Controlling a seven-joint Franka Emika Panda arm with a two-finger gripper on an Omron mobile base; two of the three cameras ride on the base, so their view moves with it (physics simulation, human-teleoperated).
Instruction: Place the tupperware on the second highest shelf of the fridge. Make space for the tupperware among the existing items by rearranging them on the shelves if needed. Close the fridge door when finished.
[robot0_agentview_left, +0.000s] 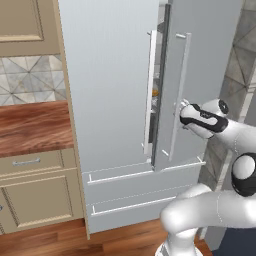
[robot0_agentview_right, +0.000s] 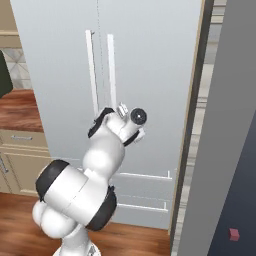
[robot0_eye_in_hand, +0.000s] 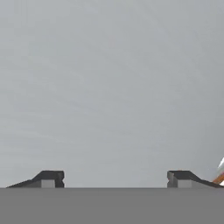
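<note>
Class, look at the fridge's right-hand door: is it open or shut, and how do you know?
Open a little. In the left base view the right door of the fridge stands ajar beside the gripper, and the gap shows something orange.

Fridge with its right door ajar

The tall light grey fridge (robot0_agentview_left: 107, 85) stands beside beige cabinets, its two wide drawers shut below. Its right door (robot0_agentview_left: 200, 65) is swung partly open, leaving a narrow gap beside the left door's long bar handle, where a small orange item (robot0_agentview_left: 155, 92) shows on a shelf inside.
</note>
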